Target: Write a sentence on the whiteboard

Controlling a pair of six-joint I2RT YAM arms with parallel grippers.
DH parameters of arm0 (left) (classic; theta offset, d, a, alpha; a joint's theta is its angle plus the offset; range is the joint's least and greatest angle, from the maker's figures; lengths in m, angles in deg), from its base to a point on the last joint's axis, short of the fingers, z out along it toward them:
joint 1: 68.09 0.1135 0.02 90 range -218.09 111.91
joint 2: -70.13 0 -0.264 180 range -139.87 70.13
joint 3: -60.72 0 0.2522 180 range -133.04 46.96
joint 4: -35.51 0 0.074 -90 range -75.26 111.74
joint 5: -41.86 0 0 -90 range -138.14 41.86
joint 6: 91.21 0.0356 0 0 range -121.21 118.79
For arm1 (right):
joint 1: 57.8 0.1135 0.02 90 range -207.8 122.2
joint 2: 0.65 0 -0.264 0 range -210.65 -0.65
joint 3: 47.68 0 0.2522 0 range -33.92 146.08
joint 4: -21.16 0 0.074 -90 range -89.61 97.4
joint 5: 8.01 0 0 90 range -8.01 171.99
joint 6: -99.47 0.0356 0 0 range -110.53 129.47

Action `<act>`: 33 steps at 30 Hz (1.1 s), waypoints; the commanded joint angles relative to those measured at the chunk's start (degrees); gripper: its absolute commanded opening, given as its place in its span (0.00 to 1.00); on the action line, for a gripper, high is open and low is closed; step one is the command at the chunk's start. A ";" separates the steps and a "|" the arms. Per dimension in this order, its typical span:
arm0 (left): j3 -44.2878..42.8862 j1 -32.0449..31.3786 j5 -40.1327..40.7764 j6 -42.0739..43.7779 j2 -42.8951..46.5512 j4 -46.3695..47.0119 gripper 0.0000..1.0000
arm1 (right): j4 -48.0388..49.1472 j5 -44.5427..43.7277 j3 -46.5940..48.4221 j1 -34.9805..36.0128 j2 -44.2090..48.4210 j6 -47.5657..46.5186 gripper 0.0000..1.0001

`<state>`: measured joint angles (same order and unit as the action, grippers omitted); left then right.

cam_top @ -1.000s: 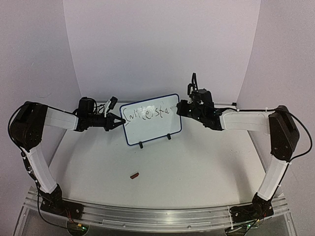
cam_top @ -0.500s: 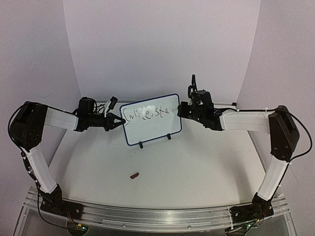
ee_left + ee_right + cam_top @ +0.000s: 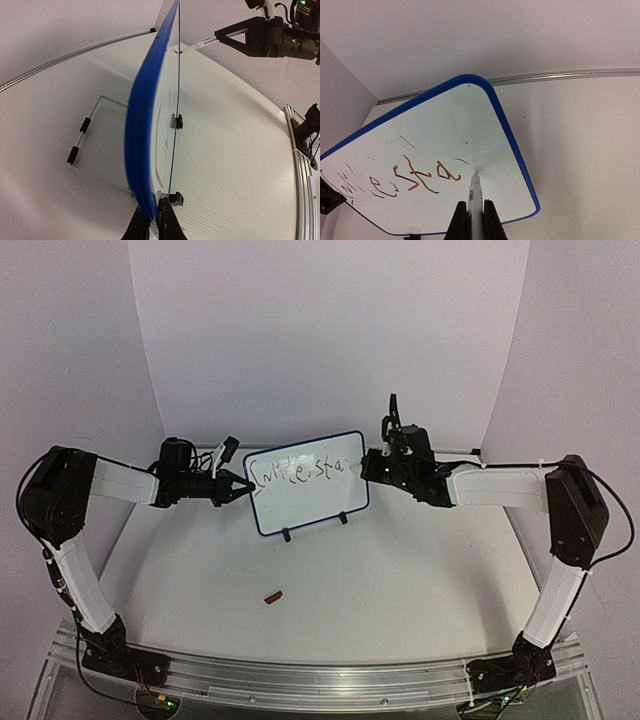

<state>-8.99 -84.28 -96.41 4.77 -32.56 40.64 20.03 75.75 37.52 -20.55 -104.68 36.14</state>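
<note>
Now, left claw (image 3: pixel 152 221) tight on whiteboard (image 3: pixel 312 505), right claw (image 3: pixel 474 214) tight on marker (image 3: pixel 475 187) by sentence (image 3: pixel 415 180), "sta" legible.

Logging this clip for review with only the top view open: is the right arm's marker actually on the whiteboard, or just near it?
Observer: On it, as far as the right wrist view shows. The marker tip meets the whiteboard just right of the last letter.
Operator: The writing looks black from above. Is it?
Observer: Up close the writing is reddish-brown, in thin uneven strokes.
Operator: And is the left gripper holding the whiteboard or only beside it?
Observer: Holding it. In the left wrist view the left gripper is pinched shut on the blue edge.
</note>
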 commanded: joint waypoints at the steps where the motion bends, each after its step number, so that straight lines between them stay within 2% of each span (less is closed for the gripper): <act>1: -0.40 -0.01 5.55 3.93 -0.23 -4.74 0.00 | 3.92 3.13 -0.16 -0.33 3.07 0.35 0.00; 33: -0.47 -0.04 5.47 3.89 -0.40 -4.65 0.00 | 5.31 0.22 2.91 -0.34 -1.50 -1.52 0.00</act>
<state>-9.06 -84.30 -96.40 4.77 -32.56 40.48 23.97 77.05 38.15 -20.55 -104.91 35.21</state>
